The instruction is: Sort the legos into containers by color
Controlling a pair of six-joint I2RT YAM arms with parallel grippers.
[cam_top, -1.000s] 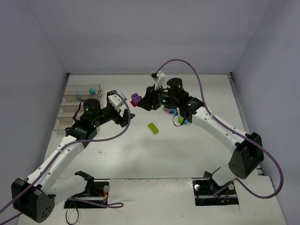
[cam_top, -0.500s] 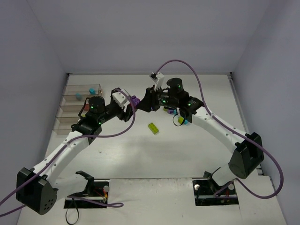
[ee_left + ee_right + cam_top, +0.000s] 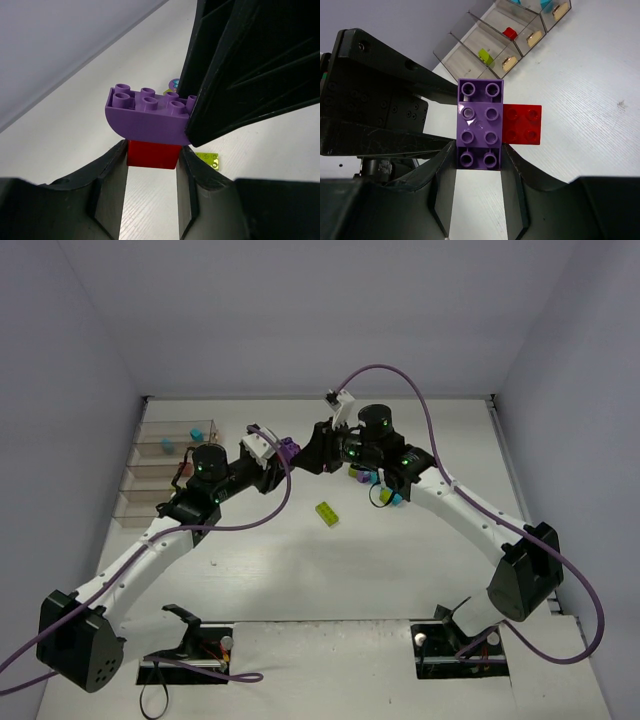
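In the overhead view the containers [image 3: 150, 462] stand at the left of the frame, a row of four clear bins along the table's [image 3: 250, 570] left edge. Two cyan bricks [image 3: 197, 432] lie in the rearmost bin. The right wrist view shows the same row in its upper part, with a binned lime piece [image 3: 486, 56] in one compartment and a binned red piece [image 3: 510, 33] in the next.

Just right of the bins the left arm reaches toward the upper middle of the frame. In its wrist view the left gripper [image 3: 151, 155] has both fingers [image 3: 107, 185] pressed against the sides of a red brick [image 3: 152, 153], clamped on it at the fingertips. A purple brick [image 3: 150, 117] with a rounded underside sits stacked on top of the red one, studs up, above the fingertips and outside that grip.

From the right, the right gripper [image 3: 479, 155] meets it nose to nose. Its fingers [image 3: 445, 170] are closed on the near end of the purple brick, one against each long side. In this view the red brick pokes out from under the purple one toward the right. So the joined pair hangs between the two grippers, above the table.

Below and right of that meeting point a loose lime brick [image 3: 326, 512] lies alone on the table, well apart from both grippers. Farther right, partly under the right arm, a small cluster of bricks [image 3: 375, 485] in purple, lime and cyan sits close together.
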